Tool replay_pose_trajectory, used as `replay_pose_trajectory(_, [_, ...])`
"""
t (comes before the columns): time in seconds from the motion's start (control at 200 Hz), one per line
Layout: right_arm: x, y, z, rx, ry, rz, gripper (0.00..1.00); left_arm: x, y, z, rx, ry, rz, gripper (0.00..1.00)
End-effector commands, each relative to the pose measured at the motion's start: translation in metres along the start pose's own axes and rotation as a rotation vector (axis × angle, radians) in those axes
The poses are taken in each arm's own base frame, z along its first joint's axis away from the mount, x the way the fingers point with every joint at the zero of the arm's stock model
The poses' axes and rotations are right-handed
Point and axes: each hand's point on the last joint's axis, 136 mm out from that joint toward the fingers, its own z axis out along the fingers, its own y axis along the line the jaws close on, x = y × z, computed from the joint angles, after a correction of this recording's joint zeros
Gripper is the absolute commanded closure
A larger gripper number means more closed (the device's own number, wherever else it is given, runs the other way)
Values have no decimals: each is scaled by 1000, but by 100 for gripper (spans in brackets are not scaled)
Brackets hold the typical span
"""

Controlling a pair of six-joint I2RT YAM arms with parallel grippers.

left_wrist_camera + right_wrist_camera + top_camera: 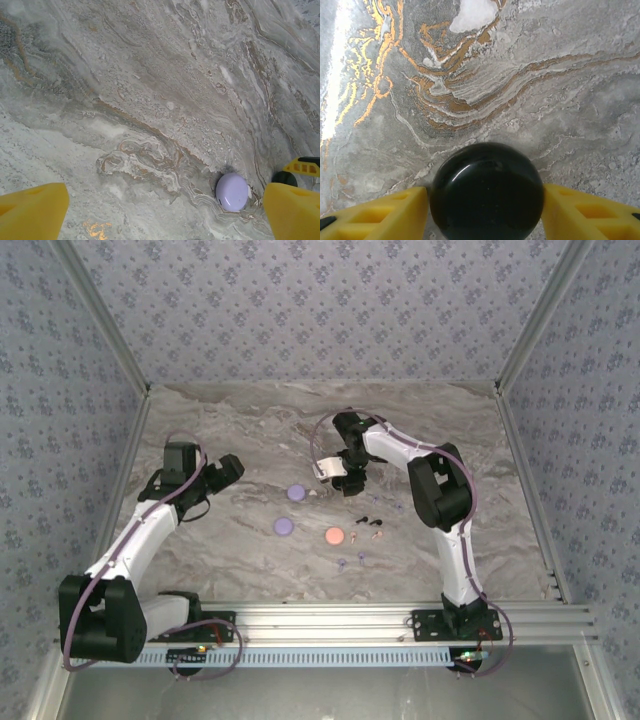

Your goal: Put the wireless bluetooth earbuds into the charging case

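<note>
A robot lab test cell: a left arm (pixel 135 535) and a right arm (pixel 455 540) bolted to an aluminium rail (pixel 330 617) edging a marble-patterned tabletop (pixel 240 560), boxed by floral-wallpapered walls (pixel 300 300).

I can read no text, number or brand in any view. The black round case (pixel 486 192), which the fingers of my right gripper (pixel 486 220) touch on both sides, is glossy and plain. The lilac round case (pixel 232 192) has also a plain lid. The earbuds (pixel 365 519) on the marble table (pixel 250 420) are too small to show any mark.
</note>
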Motion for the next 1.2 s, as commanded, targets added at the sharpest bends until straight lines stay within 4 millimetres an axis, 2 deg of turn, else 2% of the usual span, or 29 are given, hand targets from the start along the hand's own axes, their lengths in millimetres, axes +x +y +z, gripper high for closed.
replay_pose_trajectory(0.0, [6,13,8,-56,18,27,41,-12,-8,-8,5,-27,26,1])
replay_pose_trajectory(0.145, [1,10,2,-31,-9,52,47,-13,-11,-9,17,-29,29,1])
replay_pose_trajectory(0.225, [-4,4,-8,16,-54,79,49,-13,-18,-10,52,-24,36,1])
replay_pose_trajectory(0.315, [-13,-3,-29,90,-123,127,49,-14,-33,-11,131,-18,44,1])
replay_pose_trajectory(0.505, [-32,-17,-95,304,-313,260,49,-14,-89,-25,415,-2,71,3])
replay_pose_trajectory(0.645, [-46,-10,-139,421,-447,336,48,-5,-134,-38,595,37,101,4])
replay_pose_trajectory(0.72, [-53,-8,-163,477,-506,355,48,7,-158,-44,666,72,134,5])
replay_pose_trajectory(0.735, [-51,0,-158,466,-507,369,48,9,-163,-45,679,76,142,5])
replay_pose_trajectory(0.849, [-57,11,-180,527,-556,382,48,26,-197,-50,771,130,175,7])
replay_pose_trajectory(1.014, [-60,27,-196,580,-578,382,48,48,-240,-55,875,217,212,16])
replay_pose_trajectory(1.194, [-61,40,-204,600,-600,395,47,71,-267,-57,937,314,294,23])
